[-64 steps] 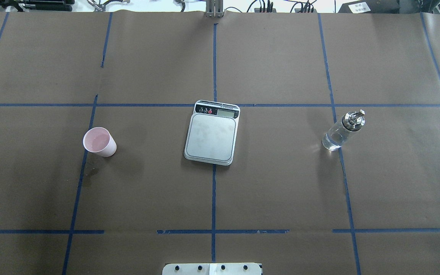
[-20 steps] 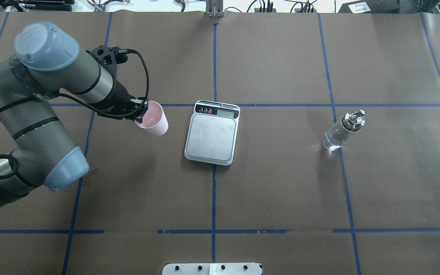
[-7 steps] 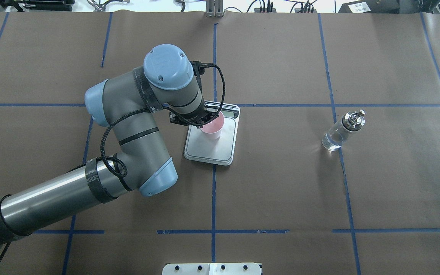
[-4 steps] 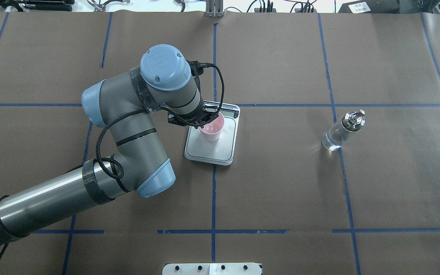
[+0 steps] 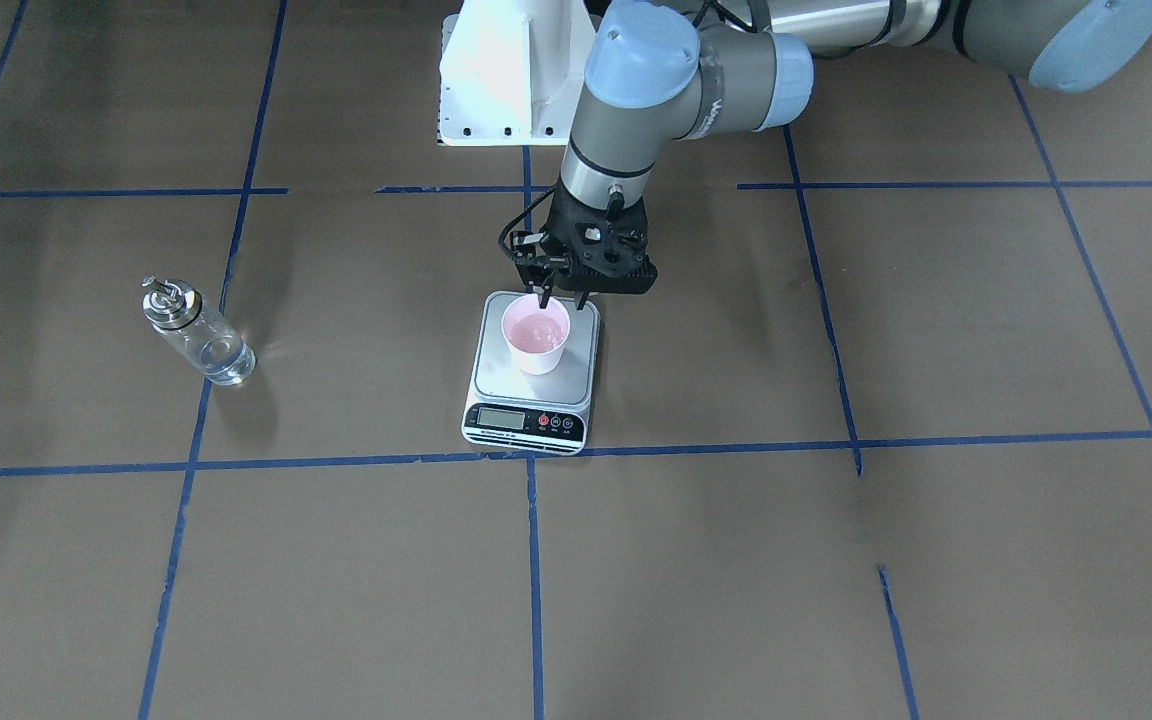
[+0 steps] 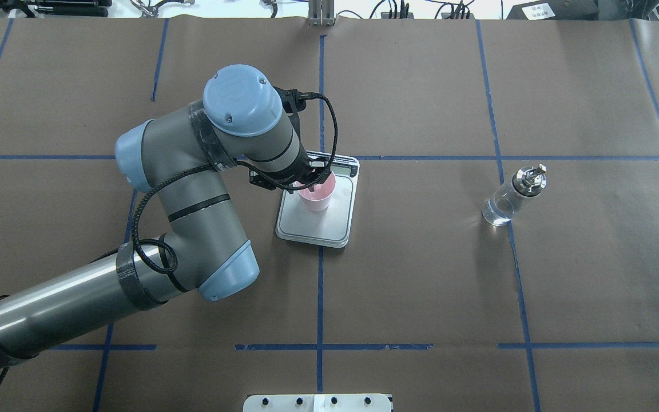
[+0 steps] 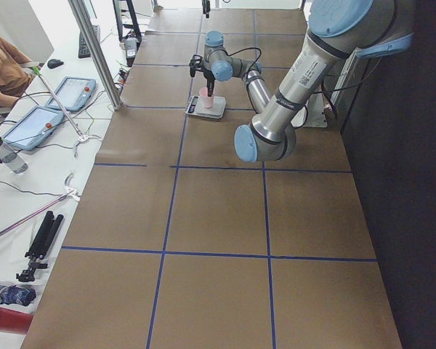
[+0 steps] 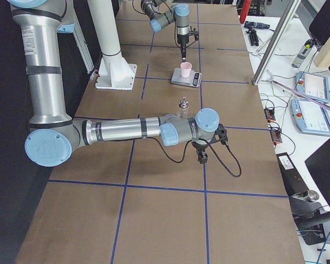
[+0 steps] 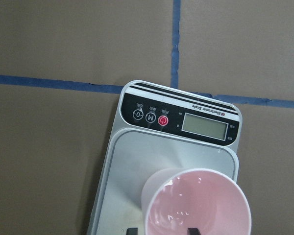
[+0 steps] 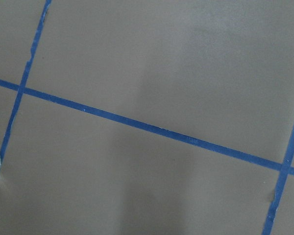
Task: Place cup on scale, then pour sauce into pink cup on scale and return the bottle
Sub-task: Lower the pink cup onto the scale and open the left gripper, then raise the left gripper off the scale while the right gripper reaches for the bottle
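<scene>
The pale pink cup (image 5: 536,342) (image 6: 316,198) stands upright on the scale (image 5: 496,365) (image 6: 318,224), on the half of the platform nearest the display. My left gripper (image 5: 563,297) hangs open just over the cup's rim. In the left wrist view one fingertip (image 9: 132,230) is outside the cup (image 9: 196,205) and the other is over its inside. The clear glass bottle (image 5: 198,335) (image 6: 511,195) stands alone on the table, far from the scale. The sauce barely shows in it. My right gripper (image 8: 202,158) hovers low near the bottle (image 8: 182,105); I cannot tell its state.
Blue tape lines grid the brown paper table cover. The white robot base (image 5: 511,70) stands behind the scale. A side table (image 7: 43,109) with tablets, cables and a seated person (image 7: 0,65) runs along the operators' side.
My left arm carried the cup from the table's left onto the scale. In the last second the wrist drew slightly up and left while the cup stayed on the platform. The bottle has not moved.
</scene>
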You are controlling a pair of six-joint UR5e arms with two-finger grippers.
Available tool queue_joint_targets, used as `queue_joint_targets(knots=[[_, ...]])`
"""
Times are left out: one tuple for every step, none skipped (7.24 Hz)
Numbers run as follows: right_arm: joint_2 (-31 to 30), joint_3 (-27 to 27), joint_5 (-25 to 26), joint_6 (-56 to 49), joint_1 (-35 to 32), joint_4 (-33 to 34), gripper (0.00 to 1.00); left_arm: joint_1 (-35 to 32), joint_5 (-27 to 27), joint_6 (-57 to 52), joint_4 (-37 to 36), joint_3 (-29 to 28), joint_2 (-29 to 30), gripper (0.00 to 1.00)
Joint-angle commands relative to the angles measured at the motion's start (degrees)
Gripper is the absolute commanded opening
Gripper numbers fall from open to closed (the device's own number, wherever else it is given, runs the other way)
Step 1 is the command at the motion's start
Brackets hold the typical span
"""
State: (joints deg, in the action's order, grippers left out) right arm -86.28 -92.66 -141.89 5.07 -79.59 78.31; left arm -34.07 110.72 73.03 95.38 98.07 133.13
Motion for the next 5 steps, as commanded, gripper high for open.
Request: queue_joint_targets(knots=[[-0.55,-0.24,1.69,16.09,5.9,-16.51,1.0,-2.92,-0.06,-0.6,-0.11,9.91,-6.28,0.48],[-0.9,-0.59,8.5,29.77,10.29,-30.62,1.0,-4.41,-0.06,-0.69,-0.02,10.64,-7.35,0.48],[-2.47,-0.6,13.44,39.39,14.86,-43.12,1.0,-5.21,-0.15,-0.69,-0.02,10.56,-7.45,0.48],[-3.45,-2.25,13.66,43.23,16.38,-46.72,1.0,-5.83,-0.24,-0.78,-0.02,10.56,-7.45,0.48],[-7.55,-7.22,13.84,43.27,18.66,-46.85,1.0,-5.84,-0.24,-0.69,-0.1,10.56,-7.54,0.48]])
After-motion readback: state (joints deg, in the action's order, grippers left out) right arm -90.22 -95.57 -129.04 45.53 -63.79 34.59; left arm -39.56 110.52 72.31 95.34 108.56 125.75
